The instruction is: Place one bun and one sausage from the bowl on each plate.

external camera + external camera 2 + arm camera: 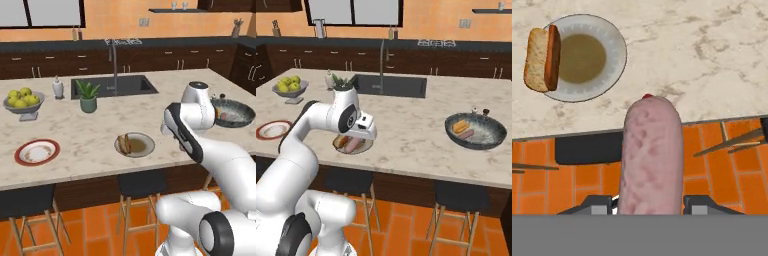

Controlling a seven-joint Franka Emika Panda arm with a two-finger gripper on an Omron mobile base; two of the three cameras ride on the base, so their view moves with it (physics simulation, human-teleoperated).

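Here the gripper is pinching a pink sausage near one end, probably light, smooth and slippery, heading for the grey plate.

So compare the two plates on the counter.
The red-rimmed plate is white and bare; the grey-beige plate has no coloured rim and carries a bun on its edge. The red-rimmed one sits nearer the apple bowl. Both are small, round and flat on the marble counter.
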